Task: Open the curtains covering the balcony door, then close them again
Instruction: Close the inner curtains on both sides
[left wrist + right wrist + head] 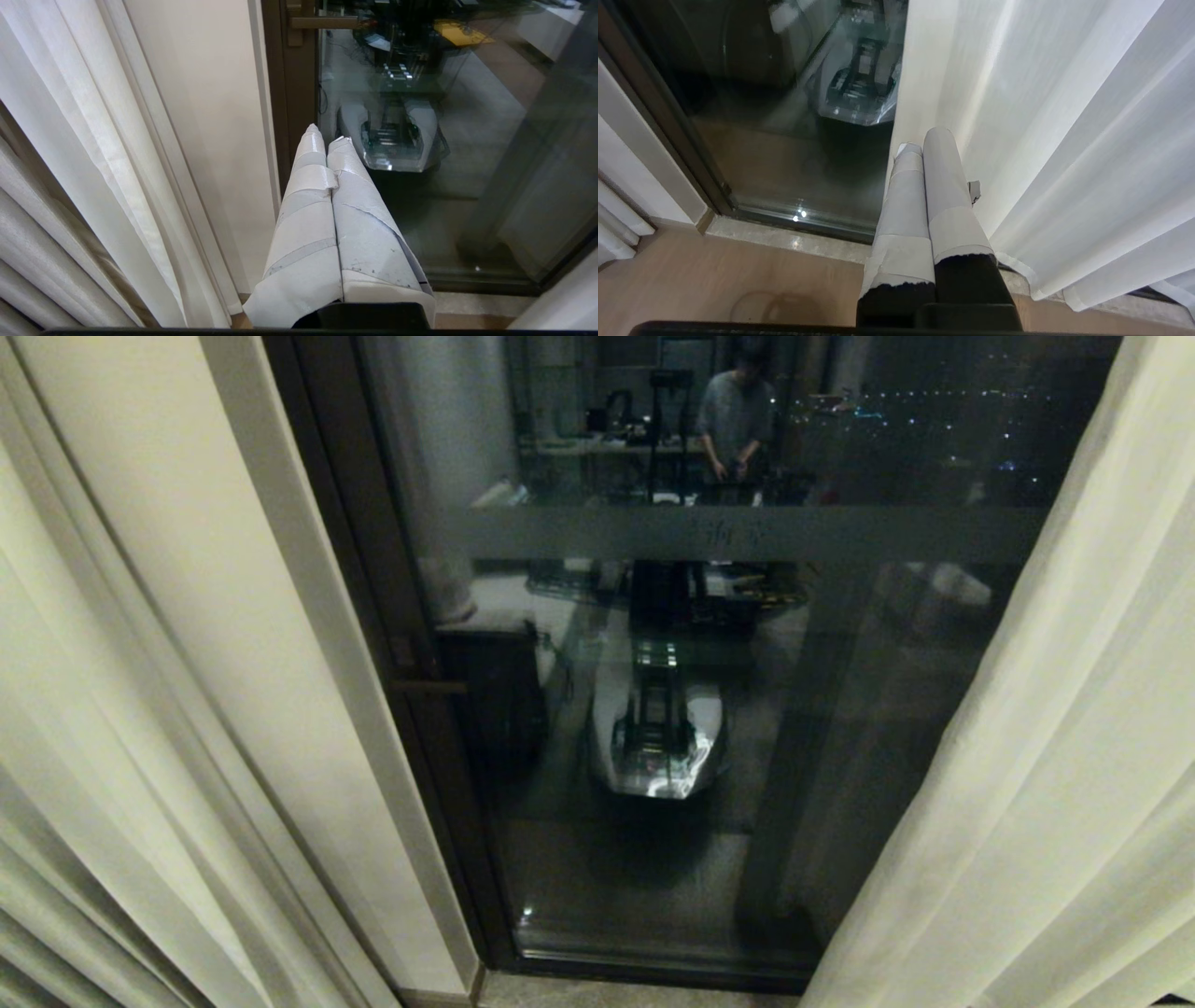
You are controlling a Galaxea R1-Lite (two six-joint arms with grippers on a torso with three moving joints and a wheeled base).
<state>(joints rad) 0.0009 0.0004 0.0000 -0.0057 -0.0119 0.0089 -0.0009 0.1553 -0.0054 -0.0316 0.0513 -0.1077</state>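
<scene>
The curtains hang drawn apart: cream folds at the left (112, 756) and a white sheer panel at the right (1055, 756). Between them the balcony door (840, 728) shows bare dark glass in a dark frame (373, 569), crossed by a frosted band (887, 534). Neither arm appears in the head view. My left gripper (325, 135) is shut and empty, pointing at the door frame (299, 93), apart from the left curtain (70, 163). My right gripper (923, 140) is shut with nothing between its fingers, its tips close beside the sheer curtain's edge (924, 70).
A cream wall strip (233, 616) lies between the left curtain and the frame, which carries a brown handle (322, 22). The glass reflects my own base (658, 728) and a person (738, 415). A stone threshold (784, 238) and wooden floor (738, 280) lie below the door.
</scene>
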